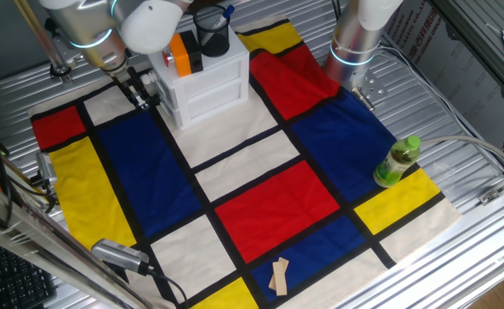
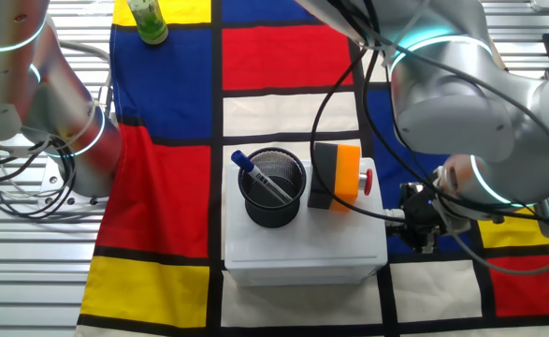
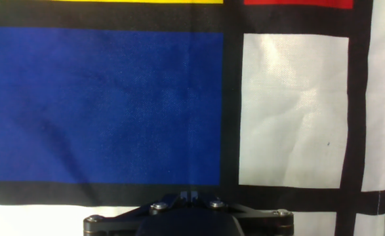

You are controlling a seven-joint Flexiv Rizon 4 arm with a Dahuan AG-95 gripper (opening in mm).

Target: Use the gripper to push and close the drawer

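The white mini cabinet (image 1: 210, 93) stands at the back of the coloured cloth; the other fixed view (image 2: 302, 245) shows it from above. Its front looks flush. No drawer stands out from it and no inside shows. My black gripper (image 1: 142, 96) hangs just left of the cabinet, close to its side, fingers pointing down at the cloth. In the other fixed view it (image 2: 422, 236) is right of the cabinet. In the hand view the fingertips (image 3: 187, 195) lie close together with nothing between them, over blue and white panels.
A black mesh cup (image 1: 211, 36) with a blue pen and an orange-and-black block (image 1: 181, 53) stand on the cabinet. The second silver arm (image 1: 359, 34) is at the back right. A green bottle (image 1: 397, 161) stands at the right. Tan wooden pieces (image 1: 279, 276) lie at the front.
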